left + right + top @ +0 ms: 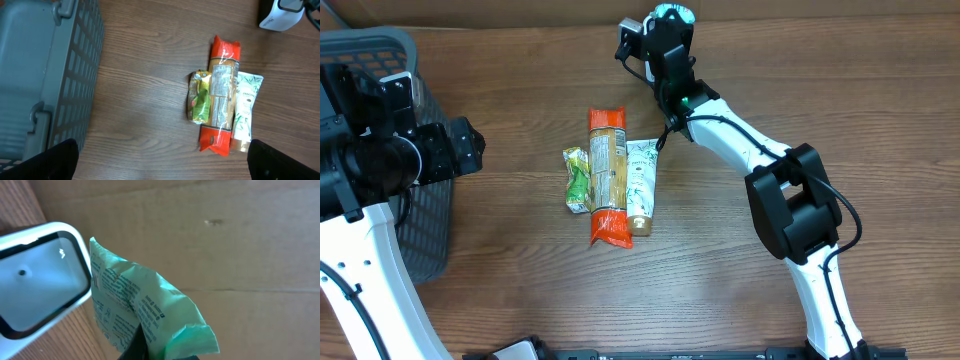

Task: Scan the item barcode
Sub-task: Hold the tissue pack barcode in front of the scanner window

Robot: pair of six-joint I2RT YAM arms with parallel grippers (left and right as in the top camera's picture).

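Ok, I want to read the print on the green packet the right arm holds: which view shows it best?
Right wrist view: the green packet, pinched in the right pincer, shows large, print facing the camera, beside the scanner. Overhead shows it only as a small teal patch at the top edge; left wrist view misses it.

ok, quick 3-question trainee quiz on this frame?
1. True or false: the right gripper is shut on a green packet.
2. What lies between the tube and the pouch? A) orange pack B) can C) cup
3. Fill in: the left gripper is ___.
Key: 1 true; 2 A; 3 open.
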